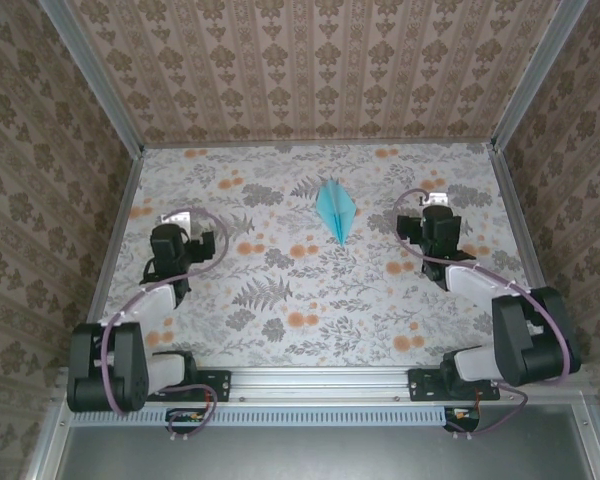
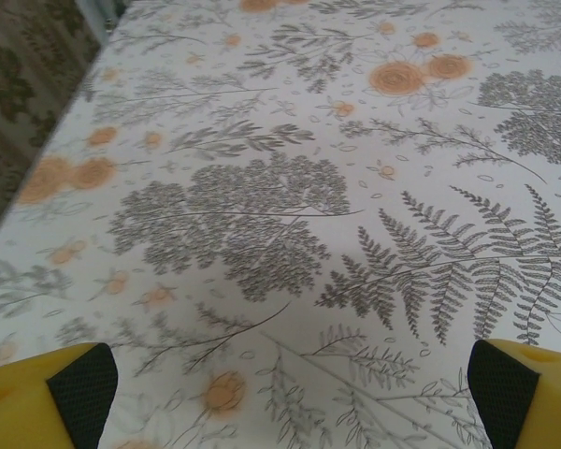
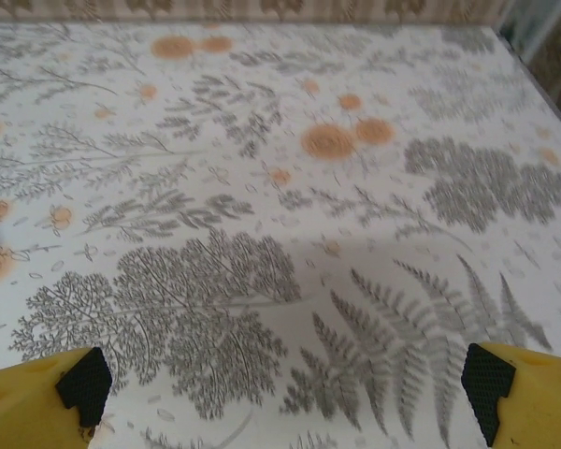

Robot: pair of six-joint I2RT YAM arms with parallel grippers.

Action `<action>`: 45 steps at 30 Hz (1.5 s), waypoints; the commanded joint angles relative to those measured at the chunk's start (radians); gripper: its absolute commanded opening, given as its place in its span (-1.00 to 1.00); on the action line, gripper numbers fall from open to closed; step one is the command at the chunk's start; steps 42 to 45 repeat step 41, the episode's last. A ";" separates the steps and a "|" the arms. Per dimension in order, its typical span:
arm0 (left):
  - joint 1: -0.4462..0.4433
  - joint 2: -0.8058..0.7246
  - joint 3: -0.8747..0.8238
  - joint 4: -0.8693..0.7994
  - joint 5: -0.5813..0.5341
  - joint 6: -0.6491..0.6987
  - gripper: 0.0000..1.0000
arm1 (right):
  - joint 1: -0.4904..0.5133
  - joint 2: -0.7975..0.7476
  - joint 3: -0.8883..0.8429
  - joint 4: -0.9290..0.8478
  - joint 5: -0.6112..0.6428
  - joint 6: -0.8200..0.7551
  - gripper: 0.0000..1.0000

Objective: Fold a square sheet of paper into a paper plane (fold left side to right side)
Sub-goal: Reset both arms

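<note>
The paper plane (image 1: pixel 336 210) lies flat on the flowered table (image 1: pixel 280 330), towards the far side and about midway across. It is a slim light-blue kite shape with a centre crease, and its long point faces the arm bases.

The right gripper (image 1: pixel 435 205) is to the right of the plane, roughly level with it and clearly apart from it. The left gripper (image 1: pixel 180 222) is to the left of the plane, farther from it than the right one and slightly nearer the arm bases. Neither touches the plane, and bare tabletop lies between each of them and the paper.

In the left wrist view, the left gripper (image 2: pixel 280 402) has its yellow fingers (image 2: pixel 28 402) with black pads spread wide, with nothing between them. In the right wrist view, the right gripper (image 3: pixel 285 393) is also spread wide and holds nothing. Its fingers (image 3: pixel 533 393) sit at the two bottom corners over the printed ferns.
</note>
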 commanded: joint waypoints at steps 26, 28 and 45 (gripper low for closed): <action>0.023 0.290 -0.014 0.453 0.045 0.040 1.00 | -0.123 0.141 -0.145 0.442 -0.241 -0.027 1.00; 0.023 0.291 -0.014 0.453 0.045 0.040 1.00 | -0.123 0.141 -0.145 0.441 -0.241 -0.027 1.00; 0.024 0.291 -0.014 0.453 0.045 0.040 1.00 | -0.123 0.142 -0.143 0.440 -0.243 -0.025 1.00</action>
